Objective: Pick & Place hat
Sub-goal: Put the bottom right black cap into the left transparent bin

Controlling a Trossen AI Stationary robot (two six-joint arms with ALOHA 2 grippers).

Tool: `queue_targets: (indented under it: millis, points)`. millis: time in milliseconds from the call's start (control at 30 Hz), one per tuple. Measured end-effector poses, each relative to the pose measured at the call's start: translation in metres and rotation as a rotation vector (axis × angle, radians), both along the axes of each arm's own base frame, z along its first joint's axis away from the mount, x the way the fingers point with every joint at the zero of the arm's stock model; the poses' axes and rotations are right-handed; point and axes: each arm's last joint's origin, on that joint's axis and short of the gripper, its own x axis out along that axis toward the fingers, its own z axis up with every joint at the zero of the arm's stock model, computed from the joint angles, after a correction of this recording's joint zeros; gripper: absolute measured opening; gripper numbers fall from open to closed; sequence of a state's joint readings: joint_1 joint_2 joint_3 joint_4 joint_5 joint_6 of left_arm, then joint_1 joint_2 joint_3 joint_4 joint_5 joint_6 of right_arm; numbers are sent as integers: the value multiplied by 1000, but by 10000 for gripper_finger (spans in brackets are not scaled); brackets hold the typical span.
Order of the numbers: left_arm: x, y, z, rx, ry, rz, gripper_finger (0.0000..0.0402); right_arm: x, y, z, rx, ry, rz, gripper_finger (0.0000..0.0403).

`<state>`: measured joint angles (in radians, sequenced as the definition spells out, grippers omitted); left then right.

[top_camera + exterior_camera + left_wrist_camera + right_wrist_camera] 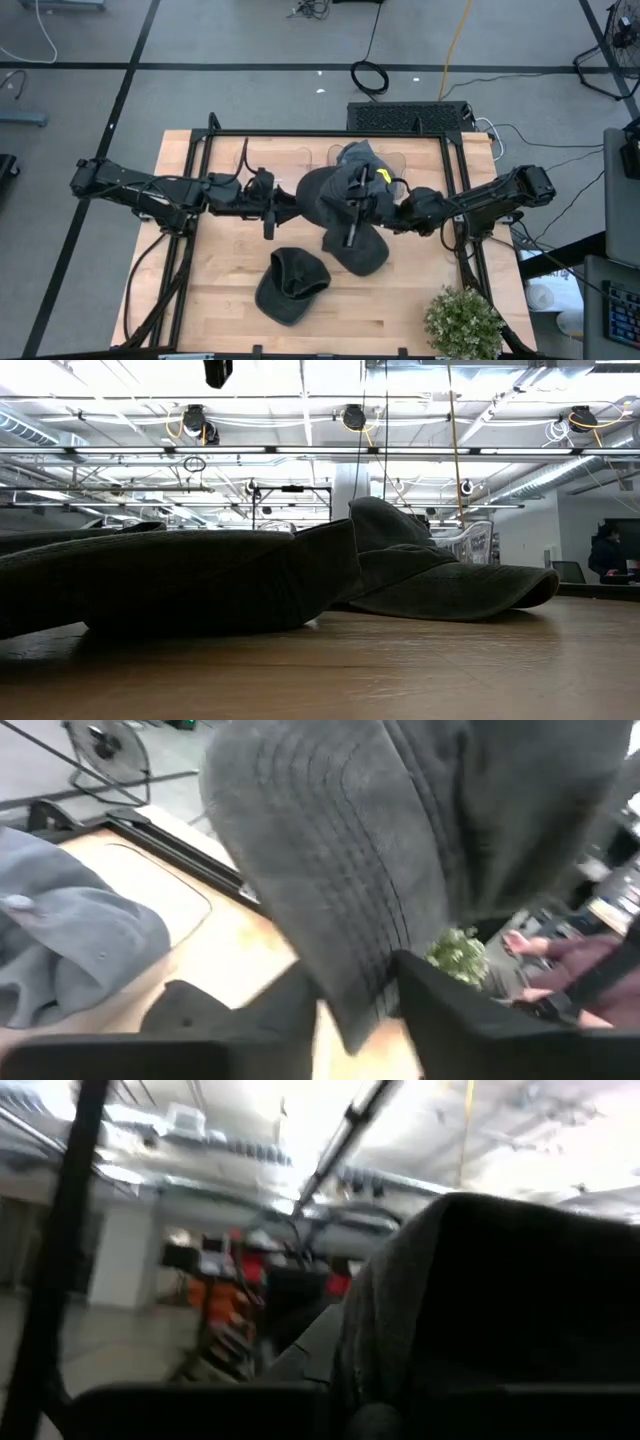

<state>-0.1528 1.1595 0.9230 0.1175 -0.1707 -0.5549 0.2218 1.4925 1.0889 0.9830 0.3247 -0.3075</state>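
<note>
The left gripper (355, 1010) is pinching the dark cap's (335, 195) brim between nearly closed fingers; the right gripper's (388, 215) fingers are nearly closed.

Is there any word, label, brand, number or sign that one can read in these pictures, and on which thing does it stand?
There is no text that can be read in any view.
Yellow tag on the held hat: too small to tell whether it carries print.
Loose hat on the table: no label shows.
Left gripper, clamped on the held hat's brim: no marking shows.
</note>
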Motion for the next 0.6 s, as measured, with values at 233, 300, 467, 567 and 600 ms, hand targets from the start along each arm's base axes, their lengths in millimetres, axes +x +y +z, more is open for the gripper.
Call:
queue_targets:
  millis: [233, 300, 467, 567, 600]
  points:
    - [-13, 1, 7, 13, 4, -55, 12, 7, 0, -19, -9, 225, -79, 105]
    - [-25, 3, 12, 24, 14, -36, 10, 7, 2, -25, -4, 291, -126, 126]
    - [-63, 10, 24, 30, 42, 60, 10, 6, 9, -38, -9, 430, -241, 167]
    - [-86, 14, 31, 16, 34, 97, 10, 2, 17, -45, -8, 501, -289, 183]
    - [-93, 15, 32, 15, 34, 104, 10, 1, 19, -48, 0, 523, -299, 187]
